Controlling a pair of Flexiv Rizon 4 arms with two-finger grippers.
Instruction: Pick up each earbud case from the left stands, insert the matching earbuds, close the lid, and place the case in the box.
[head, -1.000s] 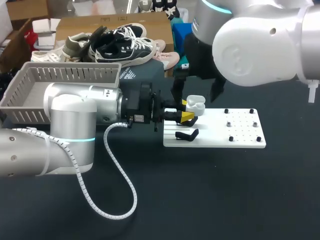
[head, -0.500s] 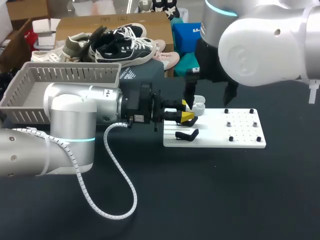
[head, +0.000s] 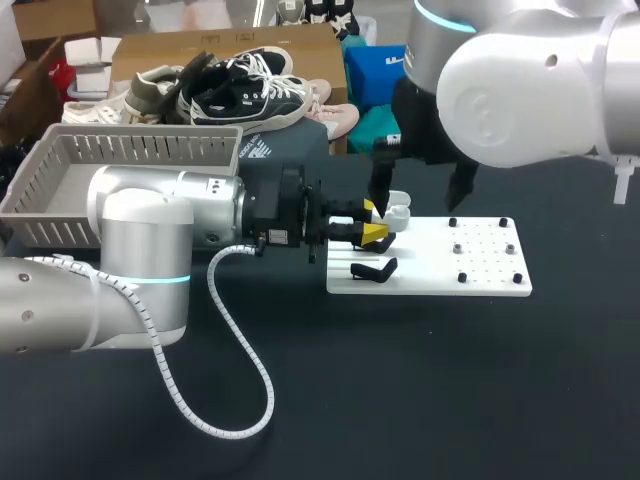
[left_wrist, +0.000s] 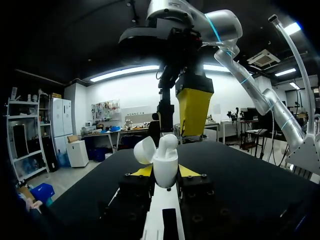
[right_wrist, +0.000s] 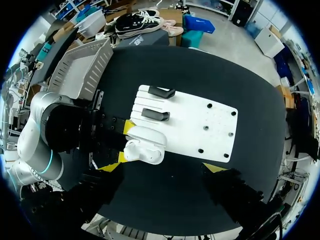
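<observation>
A white earbud case (left_wrist: 165, 169) stands upright with its lid (left_wrist: 144, 150) open, and my left gripper (left_wrist: 165, 173) is shut on its sides. An earbud (left_wrist: 168, 141) sticks up out of it. In the head view the case (head: 397, 210) is held by the left gripper (head: 372, 223) over the left end of the white board (head: 470, 268). My right gripper (head: 420, 198) hangs open just above it, one finger in front of the case. From the right wrist, the case (right_wrist: 145, 147) lies below the right gripper (right_wrist: 161, 167), a little toward one finger.
Two black stands (right_wrist: 161, 92) (right_wrist: 155, 115) sit on the board's left part, with several black pegs (head: 483, 240) on its right part. A grey basket (head: 140, 137) stands at the back left, behind my left arm. A white cable (head: 240, 345) loops on the black table.
My right gripper has shifted to the right above the case, and its finger now hides part of the case. The left gripper and the case have not moved.
</observation>
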